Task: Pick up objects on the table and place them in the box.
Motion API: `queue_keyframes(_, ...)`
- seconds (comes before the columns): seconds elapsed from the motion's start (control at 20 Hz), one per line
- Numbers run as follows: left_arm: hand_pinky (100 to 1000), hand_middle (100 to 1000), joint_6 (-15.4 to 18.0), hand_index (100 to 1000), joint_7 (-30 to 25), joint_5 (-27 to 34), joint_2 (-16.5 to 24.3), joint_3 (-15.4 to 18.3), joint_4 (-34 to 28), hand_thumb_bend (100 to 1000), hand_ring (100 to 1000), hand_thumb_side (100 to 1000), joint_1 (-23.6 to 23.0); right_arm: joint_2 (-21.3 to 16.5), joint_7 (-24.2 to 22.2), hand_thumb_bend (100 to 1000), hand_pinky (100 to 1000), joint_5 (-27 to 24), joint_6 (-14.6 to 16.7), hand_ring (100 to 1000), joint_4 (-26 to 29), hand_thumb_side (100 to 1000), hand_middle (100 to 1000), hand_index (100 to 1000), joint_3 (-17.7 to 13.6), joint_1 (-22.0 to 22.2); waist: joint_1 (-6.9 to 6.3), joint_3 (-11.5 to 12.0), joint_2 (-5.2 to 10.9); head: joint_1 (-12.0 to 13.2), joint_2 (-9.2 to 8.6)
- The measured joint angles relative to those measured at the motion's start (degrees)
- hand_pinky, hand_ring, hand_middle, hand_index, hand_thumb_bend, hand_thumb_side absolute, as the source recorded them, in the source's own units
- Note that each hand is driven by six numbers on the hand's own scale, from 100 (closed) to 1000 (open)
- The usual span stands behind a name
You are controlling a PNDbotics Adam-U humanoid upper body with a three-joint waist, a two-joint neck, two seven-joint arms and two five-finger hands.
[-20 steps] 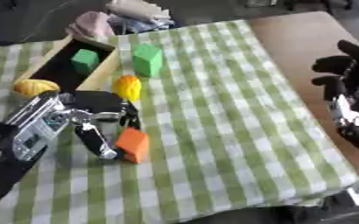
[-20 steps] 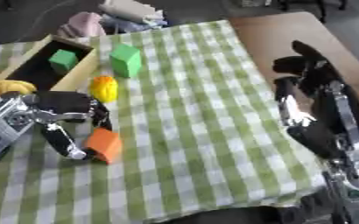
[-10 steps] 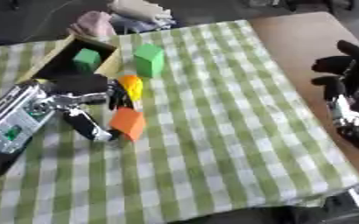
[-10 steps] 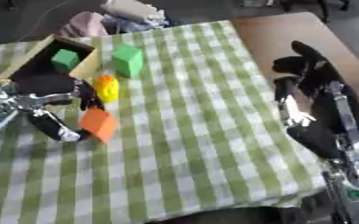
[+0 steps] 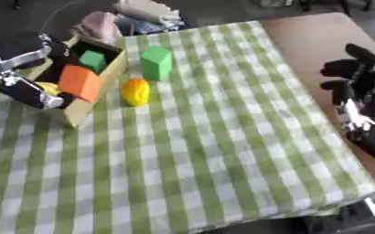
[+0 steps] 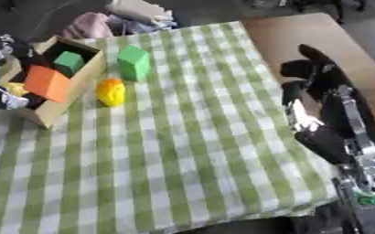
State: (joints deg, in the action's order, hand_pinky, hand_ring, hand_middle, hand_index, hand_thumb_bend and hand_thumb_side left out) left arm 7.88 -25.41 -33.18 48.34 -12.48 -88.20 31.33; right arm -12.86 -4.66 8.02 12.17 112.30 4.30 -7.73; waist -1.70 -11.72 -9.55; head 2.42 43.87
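Orange block point(image 5: 80, 82) being held by left hand point(image 5: 27, 87), fingers curled round it, just above near rim of box point(image 5: 103, 80). Green cube point(image 5: 92, 60) already lying inside box. Yellow fruit point(image 5: 136, 91) and green block point(image 5: 156, 62) being left on cloth just beside box. Right hand point(image 6: 318, 98) idling open, well apart from box. Risk: block being caught on box rim if released early, tumbling onto cloth
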Motion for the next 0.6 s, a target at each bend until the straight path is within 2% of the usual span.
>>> queue_keyframes(0.35,744,600,-1.1,674,3.6,-6.0,-0.5,1.7,8.2,378,610,100,0.6,0.0,-0.1,100,694,0.0,0.0,777,-0.4,470,721,939,0.0,0.2,0.00,0.0,0.00,-0.1,0.00)
queue_keyframes(0.6,754,637,-1.4,708,4.4,-8.7,-1.7,1.8,12.2,385,640,127,1.0,0.0,-0.2,100,693,0.0,0.0,777,-0.4,470,721,939,0.0,0.2,0.00,0.0,0.00,-0.3,0.00)
